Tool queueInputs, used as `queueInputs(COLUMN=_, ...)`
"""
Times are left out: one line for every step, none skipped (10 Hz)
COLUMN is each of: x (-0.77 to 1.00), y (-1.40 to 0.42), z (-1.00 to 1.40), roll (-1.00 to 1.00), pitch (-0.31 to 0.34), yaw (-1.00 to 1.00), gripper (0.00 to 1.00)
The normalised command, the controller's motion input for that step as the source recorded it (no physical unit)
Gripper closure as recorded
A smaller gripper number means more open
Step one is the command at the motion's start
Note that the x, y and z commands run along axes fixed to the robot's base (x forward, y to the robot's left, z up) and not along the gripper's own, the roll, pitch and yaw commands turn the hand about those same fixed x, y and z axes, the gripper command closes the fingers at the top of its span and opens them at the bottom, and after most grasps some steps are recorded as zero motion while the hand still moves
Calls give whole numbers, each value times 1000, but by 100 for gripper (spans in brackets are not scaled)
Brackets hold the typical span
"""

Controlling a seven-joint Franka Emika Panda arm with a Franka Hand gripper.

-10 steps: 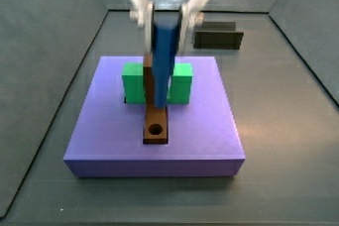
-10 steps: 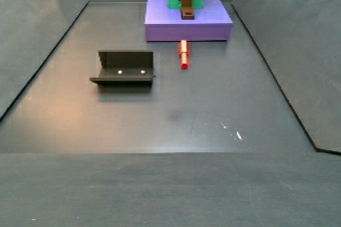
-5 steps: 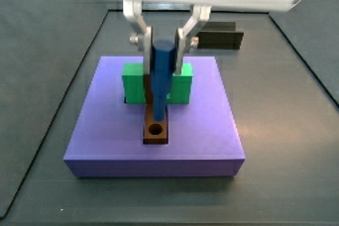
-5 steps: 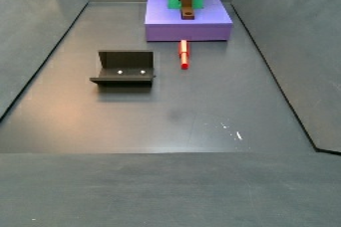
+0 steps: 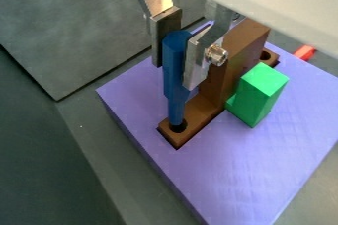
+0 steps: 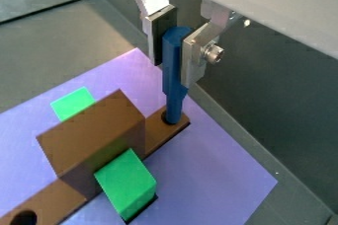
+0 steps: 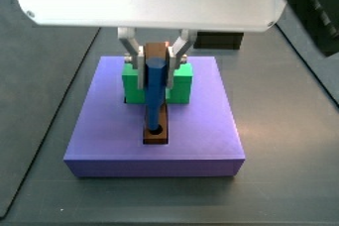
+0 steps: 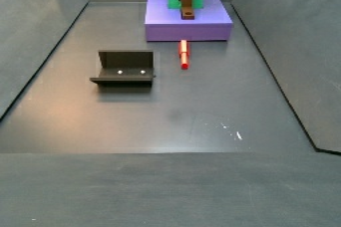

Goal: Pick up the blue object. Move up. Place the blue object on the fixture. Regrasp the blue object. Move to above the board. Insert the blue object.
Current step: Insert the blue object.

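The end effector [image 5: 183, 46] is clamped on a slender bright-blue peg [image 5: 176, 81] — held upright. Directly below it, the peg's lower tip is just over the round hole of a long brown bar [image 6: 99, 140] on the flat lavender-blue board [image 5: 251, 175], with a green block [image 5: 259, 93] just beside.

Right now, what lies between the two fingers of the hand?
The blue object stands upright between the hand's fingers, its lower end just over the brown bar's hole, seen in both wrist views.

This looks like a robotics lab test cell: a bare, dark grey floor [image 8: 186, 121] walled by sloping grey panels [image 8: 40, 62], holding only rig pieces. A dark L-shaped fixture [image 8: 124, 69] stands alone on it; a flat lavender-blue board [image 7: 157, 131] carries plain-coloured blocks. The two-finger silver gripper [image 5: 183, 46] hangs above the board, clasping a slender blue object [image 5: 175, 81].
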Motion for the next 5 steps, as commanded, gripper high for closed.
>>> queueInputs(x=0, y=-71, z=-163, roll=84, pitch=-6, yaw=140, gripper=100)
queueInputs(x=11, y=-100, z=-120, roll=40, pitch=-11, yaw=163, gripper=100)
queueInputs(x=0, y=-109, z=-111, roll=27, pitch=-7, yaw=149, gripper=100)
queueInputs(x=49, y=-129, z=-71, roll=9, pitch=-4, yaw=160, gripper=100)
queueInputs(x=177, y=-46, z=-57, roll=10, pitch=0, yaw=200, gripper=100)
